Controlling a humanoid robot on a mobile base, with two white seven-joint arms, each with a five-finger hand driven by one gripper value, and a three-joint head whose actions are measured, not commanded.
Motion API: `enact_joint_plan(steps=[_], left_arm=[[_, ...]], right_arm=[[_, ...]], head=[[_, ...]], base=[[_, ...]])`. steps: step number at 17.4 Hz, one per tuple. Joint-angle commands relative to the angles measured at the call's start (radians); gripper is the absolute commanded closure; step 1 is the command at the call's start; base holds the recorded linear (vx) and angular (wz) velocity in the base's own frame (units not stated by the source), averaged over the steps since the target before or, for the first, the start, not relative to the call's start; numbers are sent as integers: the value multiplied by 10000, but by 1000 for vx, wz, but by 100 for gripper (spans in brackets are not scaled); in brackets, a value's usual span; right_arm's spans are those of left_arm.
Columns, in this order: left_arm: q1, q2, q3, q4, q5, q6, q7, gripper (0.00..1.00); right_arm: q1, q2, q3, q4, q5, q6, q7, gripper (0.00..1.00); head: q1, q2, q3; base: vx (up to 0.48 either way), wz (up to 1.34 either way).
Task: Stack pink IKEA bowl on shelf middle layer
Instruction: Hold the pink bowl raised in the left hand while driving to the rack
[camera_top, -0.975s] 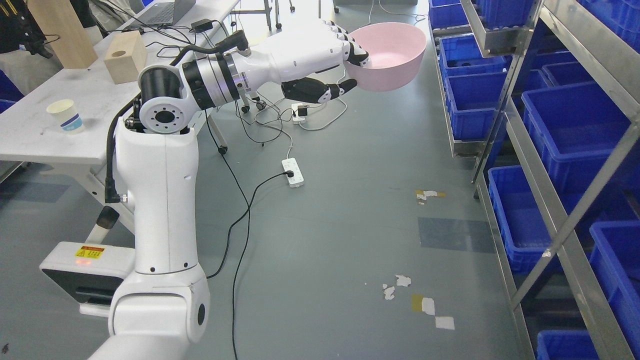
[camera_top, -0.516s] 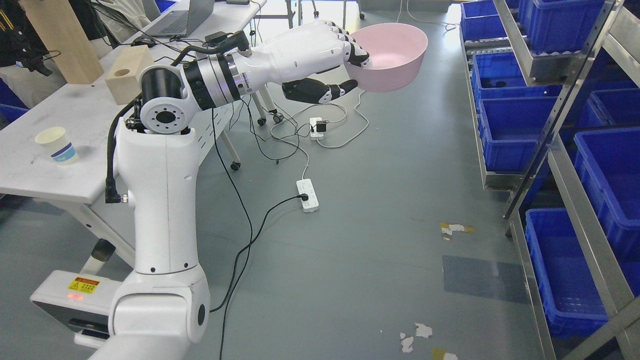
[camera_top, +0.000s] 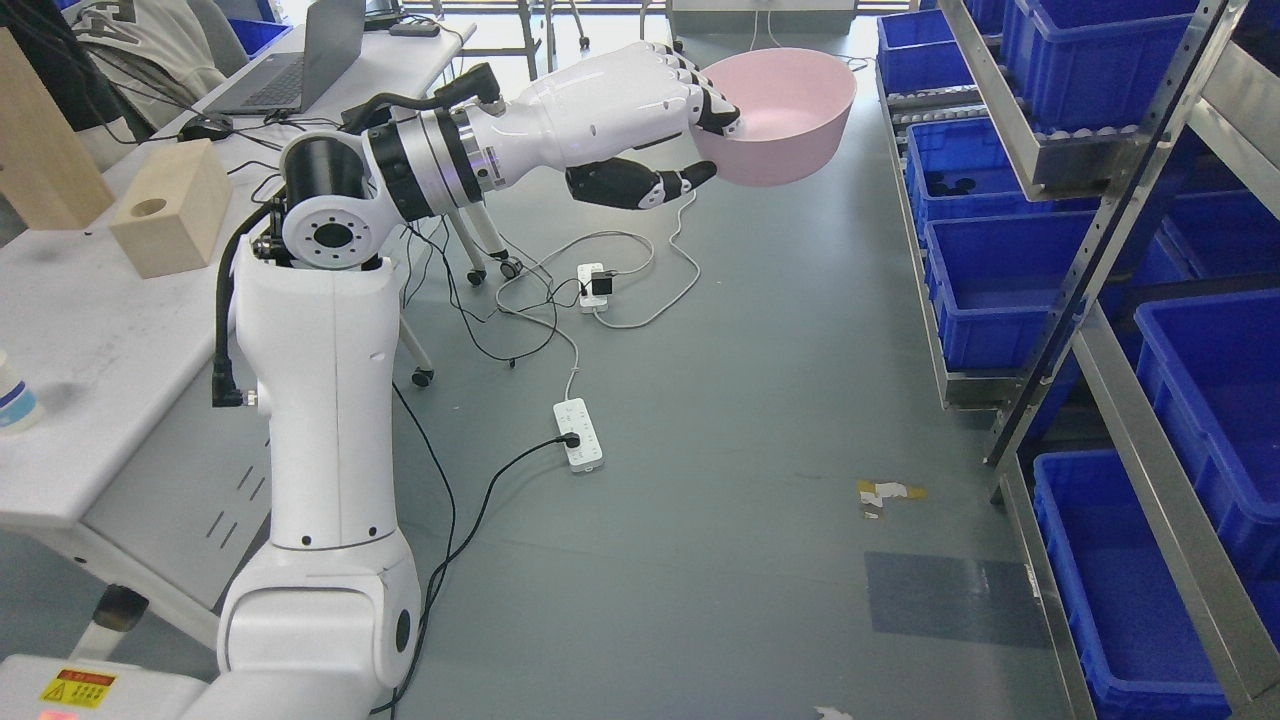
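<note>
My left arm rises from the lower left and stretches toward the upper middle. Its hand (camera_top: 700, 130) is shut on the near rim of a pink bowl (camera_top: 790, 120), fingers inside the rim and the thumb under the wall. The bowl hangs in the air over the grey floor, roughly level and empty. It sits to the left of the metal shelf (camera_top: 1080, 170), apart from it. My right arm does not show.
The shelf rack on the right holds several blue bins (camera_top: 1000, 280) on sloped tiers. A white table (camera_top: 90, 350) on the left carries a wooden block (camera_top: 170, 205) and a laptop (camera_top: 290, 70). Power strips (camera_top: 578, 448) and cables lie on the floor. A person sits at the upper left.
The whole picture has shifted as the camera moved: shelf and table now sit differently in frame. The left hand keeps the same hold on the pink bowl.
</note>
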Motion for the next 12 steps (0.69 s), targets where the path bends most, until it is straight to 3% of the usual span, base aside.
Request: enact_joint_plan(steps=[1,12], left_arm=[[301,175,-460,-6,173,-6,2,97],[363,175,-874,9,189,-6,2,97]], right_arm=[[28,-175,0,-174,0,-1,4,0],[28,-175,0,-174,0,-1,4,0]], head=[[0,0,0],[0,0,0]], base=[[163,-217],[90,-218]])
